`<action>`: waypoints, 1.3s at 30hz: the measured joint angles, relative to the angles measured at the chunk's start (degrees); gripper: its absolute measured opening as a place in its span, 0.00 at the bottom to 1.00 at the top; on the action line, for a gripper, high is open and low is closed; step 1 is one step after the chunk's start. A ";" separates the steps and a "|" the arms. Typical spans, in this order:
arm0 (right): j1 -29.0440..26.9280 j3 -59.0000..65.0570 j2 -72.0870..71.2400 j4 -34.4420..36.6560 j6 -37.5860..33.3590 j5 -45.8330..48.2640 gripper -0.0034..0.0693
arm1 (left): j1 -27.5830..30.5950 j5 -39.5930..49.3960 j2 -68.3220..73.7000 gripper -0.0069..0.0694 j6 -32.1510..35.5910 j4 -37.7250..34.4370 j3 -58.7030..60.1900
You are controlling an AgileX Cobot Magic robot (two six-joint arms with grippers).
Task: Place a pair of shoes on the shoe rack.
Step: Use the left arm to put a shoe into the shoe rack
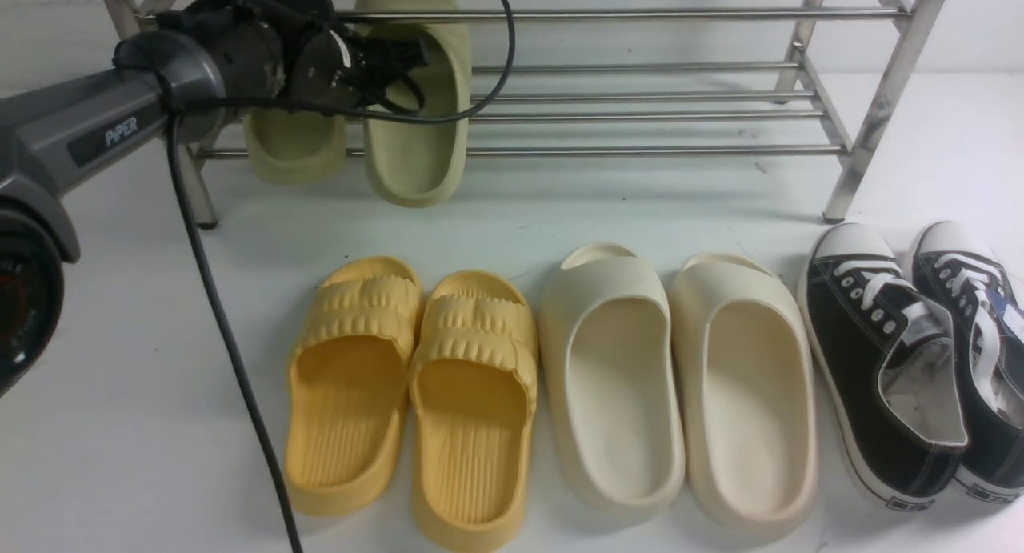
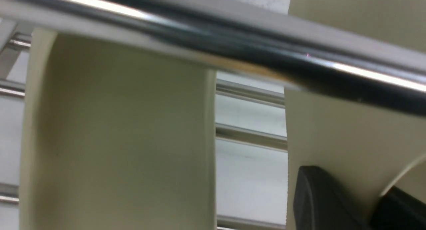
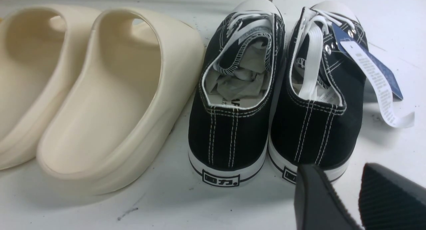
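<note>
Presently, an olive-khaki slide [image 1: 416, 161] is gripped at the shoe rack [image 1: 640, 13] by the left fingers [image 2: 319, 200] of the arm [image 1: 80, 129] lettered "PIPER", while the right fingers [image 3: 316, 196] are seen parted and empty near sneakers [image 3: 233, 123] stamped "回力".

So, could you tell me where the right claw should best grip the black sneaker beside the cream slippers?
Probably the sneaker by its heel rim, from above: the heel faces the robot and the mouth opens upward, so one finger of the right claw can slip inside.
</note>
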 joint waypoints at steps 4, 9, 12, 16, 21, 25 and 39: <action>0.00 0.00 0.00 0.00 0.00 0.01 0.38 | 0.00 -2.41 1.30 0.21 0.00 1.94 -0.25; 0.00 0.00 0.00 0.00 0.00 0.01 0.38 | 0.00 -3.68 2.29 0.21 0.00 2.38 -0.25; 0.00 0.00 0.00 -0.05 0.00 0.01 0.38 | 0.00 -3.88 2.34 0.21 0.00 2.77 -0.25; 0.00 0.00 0.00 -0.05 0.00 0.01 0.38 | 0.00 -3.92 2.34 0.21 0.00 3.13 -0.25; 0.00 0.00 0.00 0.00 0.00 0.01 0.38 | 0.00 -4.25 2.34 0.23 0.00 4.57 -0.25; 0.00 0.00 0.00 0.00 0.00 0.01 0.38 | 0.00 -4.32 2.34 0.27 0.00 4.86 -0.25; 0.00 0.00 0.00 0.00 0.00 0.01 0.38 | 0.00 -4.59 2.04 0.44 -0.06 4.97 -0.31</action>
